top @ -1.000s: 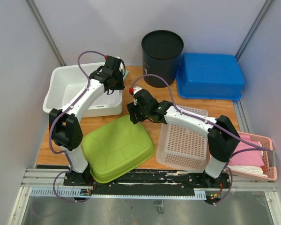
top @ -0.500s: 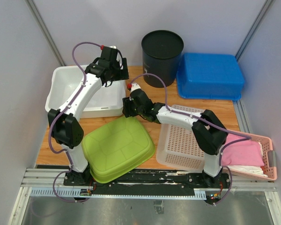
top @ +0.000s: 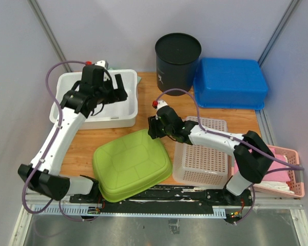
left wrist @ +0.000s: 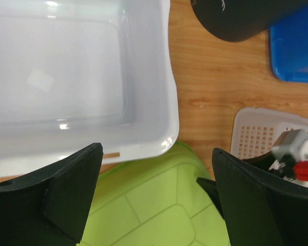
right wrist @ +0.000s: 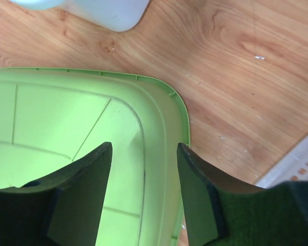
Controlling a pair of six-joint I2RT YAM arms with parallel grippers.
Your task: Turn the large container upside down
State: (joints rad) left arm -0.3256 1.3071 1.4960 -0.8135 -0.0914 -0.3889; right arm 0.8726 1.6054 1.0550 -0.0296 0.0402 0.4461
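The large green container (top: 131,164) lies upside down at the table's front, its ribbed bottom facing up. It also shows in the left wrist view (left wrist: 154,205) and the right wrist view (right wrist: 66,133). My right gripper (top: 152,128) is open and empty, and in the right wrist view (right wrist: 143,148) its jaws straddle the container's far right corner from just above. My left gripper (top: 115,92) is open and empty above the near right corner of the white tub (top: 59,97). In the left wrist view (left wrist: 156,154) it is well above the green container.
The white tub (left wrist: 66,77) stands at the back left. A black bucket (top: 177,51) and a blue bin (top: 230,82) stand at the back. A white perforated basket (top: 203,154) sits right of the green container, and a pink basket (top: 285,171) sits at the far right edge.
My left arm has swung left and risen, carrying its gripper over the white tub. My right gripper went slightly left, then right and nearer. The green container has shifted only slightly.
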